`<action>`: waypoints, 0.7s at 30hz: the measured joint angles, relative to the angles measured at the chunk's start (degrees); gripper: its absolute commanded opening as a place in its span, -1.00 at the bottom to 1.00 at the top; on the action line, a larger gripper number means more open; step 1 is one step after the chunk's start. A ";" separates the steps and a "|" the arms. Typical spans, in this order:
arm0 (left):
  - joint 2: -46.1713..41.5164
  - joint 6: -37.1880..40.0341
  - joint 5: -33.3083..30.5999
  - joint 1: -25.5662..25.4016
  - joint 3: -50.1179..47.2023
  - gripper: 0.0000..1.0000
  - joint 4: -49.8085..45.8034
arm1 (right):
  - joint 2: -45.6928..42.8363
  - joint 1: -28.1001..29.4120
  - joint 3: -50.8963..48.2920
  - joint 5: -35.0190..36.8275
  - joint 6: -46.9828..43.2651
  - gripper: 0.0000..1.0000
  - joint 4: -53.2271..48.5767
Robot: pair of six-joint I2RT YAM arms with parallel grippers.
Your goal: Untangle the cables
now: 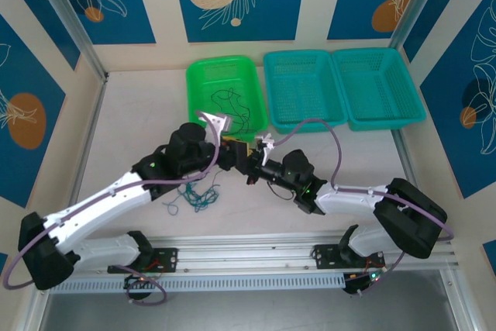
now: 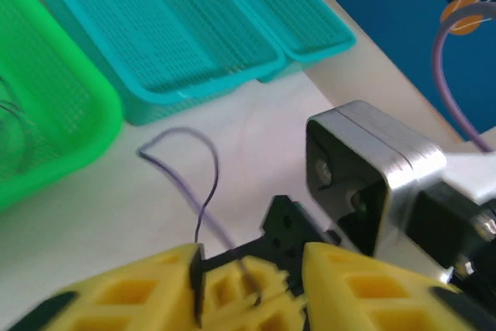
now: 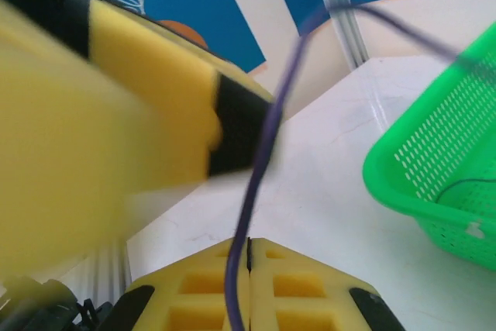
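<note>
Cable (image 3: 260, 168), thin purple, steeply upward from clamped right jaws, also between half-parted left jaws

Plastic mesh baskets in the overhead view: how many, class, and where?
3. One bright green plastic mesh basket on the left, one teal mesh basket in the middle, a second teal mesh basket rightmost. None looks hidden.

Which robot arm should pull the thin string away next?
Probably the right: the right gripper is shut on the thin cable, while the left gripper stands open.
</note>
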 measured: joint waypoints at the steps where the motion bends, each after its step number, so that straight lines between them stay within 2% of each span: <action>1: -2.25 0.13 -2.69 0.00 -1.09 0.33 -0.74 | -0.70 -0.09 0.00 0.33 0.39 -1.00 -1.27; 3: -6.56 -0.04 -8.31 0.00 -3.74 0.48 -2.75 | -2.56 -0.26 0.09 0.81 1.01 -1.00 -3.28; 6: -12.02 -2.25 -16.55 0.48 -9.46 0.55 -5.88 | -5.51 -0.39 1.70 1.18 1.62 -1.00 -7.34; 10: -13.27 -7.17 -22.23 3.39 -17.29 0.63 -11.19 | -8.44 -0.44 4.15 0.96 2.05 -1.00 -10.82; 16: -6.58 -12.61 -21.73 10.84 -26.32 0.74 -10.86 | -10.08 -0.44 5.55 -0.81 3.15 -1.00 -14.19; 21: 2.69 -14.21 -14.51 13.92 -30.34 0.71 -1.38 | -10.19 -0.37 5.77 -2.45 4.22 -1.00 -16.22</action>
